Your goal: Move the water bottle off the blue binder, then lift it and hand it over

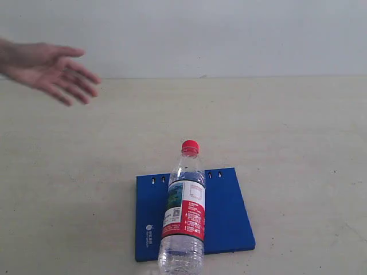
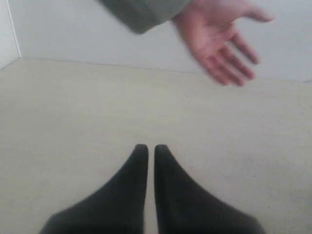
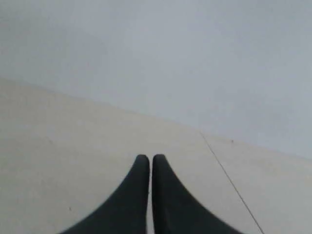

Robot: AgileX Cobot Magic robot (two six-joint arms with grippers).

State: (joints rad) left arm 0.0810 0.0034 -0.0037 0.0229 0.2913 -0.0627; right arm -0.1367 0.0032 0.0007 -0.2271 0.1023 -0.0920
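Observation:
The water bottle [image 1: 184,215], clear with a red cap and a red, white and green-blue label, lies lengthwise on the blue binder [image 1: 226,215], cap toward the far side and base past the binder's near edge. Neither arm shows in the exterior view. My left gripper [image 2: 151,148] is shut with nothing between its black fingers, above bare table. My right gripper [image 3: 150,158] is also shut and empty over bare table. Bottle and binder are out of both wrist views.
A person's open hand [image 1: 51,71] reaches in at the far left, palm up; the left wrist view shows the hand [image 2: 219,41] with a grey-green sleeve. The beige tabletop [image 1: 298,132] meets a pale wall behind.

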